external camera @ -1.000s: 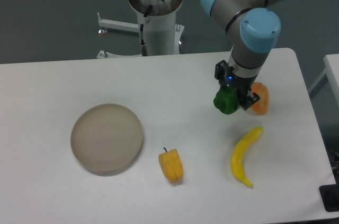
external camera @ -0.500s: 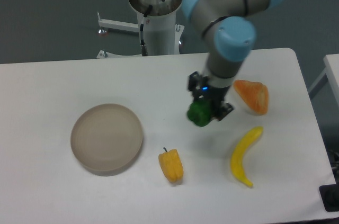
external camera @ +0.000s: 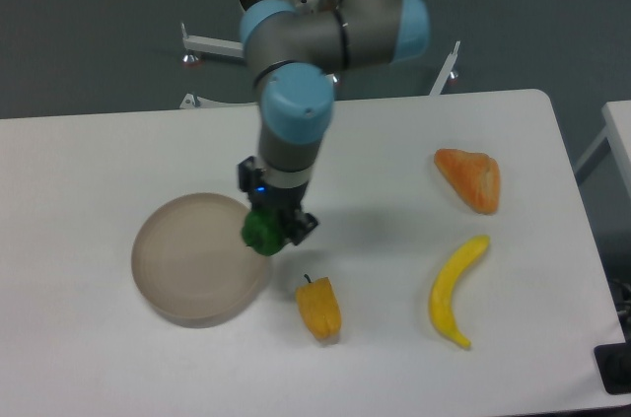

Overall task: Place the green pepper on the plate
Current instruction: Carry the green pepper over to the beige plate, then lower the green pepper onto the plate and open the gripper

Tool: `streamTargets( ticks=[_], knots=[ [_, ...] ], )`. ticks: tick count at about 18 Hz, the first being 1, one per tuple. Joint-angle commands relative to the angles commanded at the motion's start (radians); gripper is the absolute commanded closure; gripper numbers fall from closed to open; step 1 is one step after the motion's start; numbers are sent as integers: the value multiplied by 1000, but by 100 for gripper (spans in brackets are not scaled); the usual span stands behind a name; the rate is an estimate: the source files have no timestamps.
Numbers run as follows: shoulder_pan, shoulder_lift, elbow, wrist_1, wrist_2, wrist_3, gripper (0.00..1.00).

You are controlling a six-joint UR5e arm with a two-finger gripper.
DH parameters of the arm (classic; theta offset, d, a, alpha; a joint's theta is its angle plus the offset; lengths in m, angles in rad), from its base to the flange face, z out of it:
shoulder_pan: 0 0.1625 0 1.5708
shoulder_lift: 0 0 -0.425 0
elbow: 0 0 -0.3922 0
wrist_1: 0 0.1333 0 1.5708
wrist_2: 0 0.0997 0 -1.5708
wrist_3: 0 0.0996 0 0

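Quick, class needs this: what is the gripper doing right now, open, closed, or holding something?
Gripper: closed on the green pepper, holding it over the right edge of the plate.

You have a yellow-orange bell pepper (external camera: 318, 308) at lower centre, a banana (external camera: 456, 291) lower right and an orange wedge (external camera: 471, 178) above it, all on the white counter (external camera: 99, 151).

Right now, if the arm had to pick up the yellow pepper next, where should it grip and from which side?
Probably across the blocky body of the yellow pepper, coming straight down. It lies on its side with the thin stem pointing up-left toward the plate; the stem looks too slight to grip.
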Motion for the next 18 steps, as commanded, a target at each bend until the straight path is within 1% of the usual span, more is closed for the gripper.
streamTargets(
  ticks=[2, 3, 4, 5, 6, 7, 8, 9, 10, 14, 18],
  knots=[
    [-43, -18, 0, 6, 0, -44, 91],
    [-55, -31, 2, 23, 0, -69, 90],
    [-61, -43, 2, 50, 0, -83, 83],
    [-74, -57, 2, 75, 0, -83, 72],
    [-92, -72, 2, 90, 0, -84, 58],
    [-100, -78, 2, 92, 0, -85, 49],
    [-110, -80, 0, 92, 0, -86, 38],
    [-117, -78, 0, 92, 2, -91, 9],
    [-118, -75, 2, 94, 3, -89, 0],
    [-115, -49, 5, 92, 6, -89, 0],
    [-104, -40, 20, 94, 9, -88, 0]
  ],
)
